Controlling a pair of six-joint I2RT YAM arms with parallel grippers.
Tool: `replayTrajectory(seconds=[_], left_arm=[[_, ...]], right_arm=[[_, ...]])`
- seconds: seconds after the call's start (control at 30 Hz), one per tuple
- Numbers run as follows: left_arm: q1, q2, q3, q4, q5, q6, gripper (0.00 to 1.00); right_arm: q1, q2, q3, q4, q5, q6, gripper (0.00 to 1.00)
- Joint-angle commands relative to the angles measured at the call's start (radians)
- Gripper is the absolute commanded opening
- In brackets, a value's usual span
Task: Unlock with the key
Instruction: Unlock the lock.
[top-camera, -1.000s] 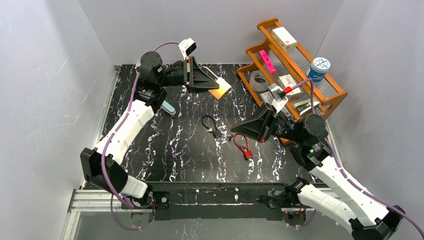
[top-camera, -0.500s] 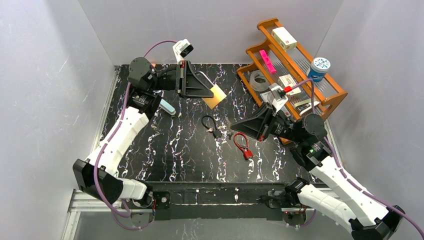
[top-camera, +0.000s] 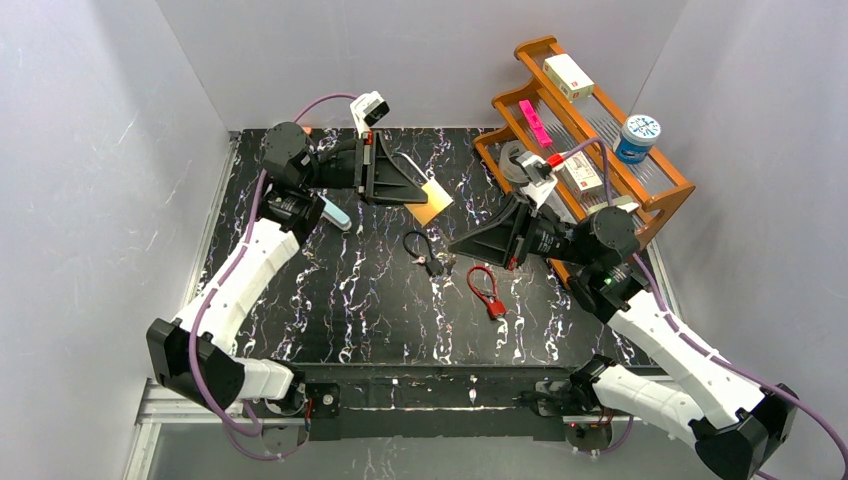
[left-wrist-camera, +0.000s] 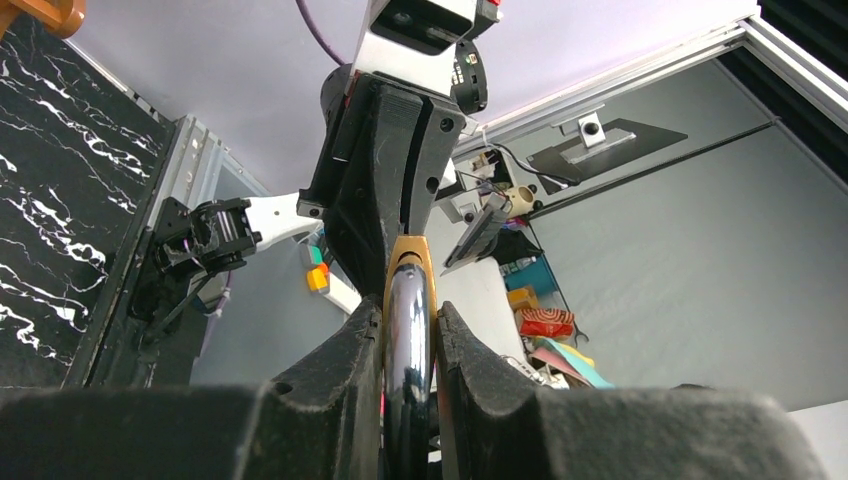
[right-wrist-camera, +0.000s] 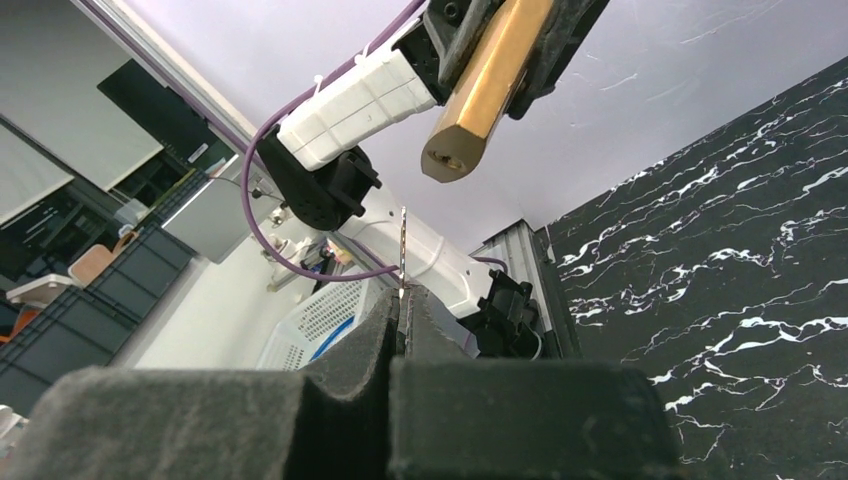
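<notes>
My left gripper (top-camera: 400, 186) is shut on the chrome shackle (left-wrist-camera: 410, 350) of a brass padlock (top-camera: 433, 200) and holds it above the far middle of the table. In the left wrist view the fingers (left-wrist-camera: 352, 350) press the shackle from both sides. My right gripper (top-camera: 455, 246) is shut on a thin silver key (right-wrist-camera: 402, 245), whose blade sticks up from the shut jaws. In the right wrist view the padlock (right-wrist-camera: 485, 80) hangs above and right of the key tip, apart from it, its keyhole end (right-wrist-camera: 447, 165) facing down.
A black strap with a key ring (top-camera: 424, 252) and a red cable lock (top-camera: 485, 290) lie mid-table under the right gripper. A light blue object (top-camera: 336, 216) lies by the left arm. A wooden rack (top-camera: 668, 190) with tape, boxes and a jar stands at the right.
My right gripper has moved left and farther from me with the key, closer to the padlock. My left gripper has shifted the padlock slightly left and back towards me.
</notes>
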Motion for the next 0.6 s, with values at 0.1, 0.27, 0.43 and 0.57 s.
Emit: replayTrajectory(seconds=[0.1, 0.27, 0.43, 0.57], left_arm=[[-0.004, -0.084, 0.009, 0.018, 0.007, 0.015, 0.0], [-0.004, -0.097, 0.007, -0.001, 0.006, 0.036, 0.0], [-0.004, -0.102, 0.001, -0.012, 0.004, 0.046, 0.0], [-0.004, -0.098, 0.004, -0.017, 0.002, 0.051, 0.0]], right_arm=[[-0.001, 0.016, 0.07, 0.015, 0.025, 0.011, 0.01], [-0.002, 0.018, 0.082, 0.005, 0.054, 0.006, 0.01], [-0.002, 0.031, 0.086, 0.034, 0.039, 0.024, 0.01], [-0.002, 0.031, 0.085, 0.055, 0.021, 0.03, 0.01]])
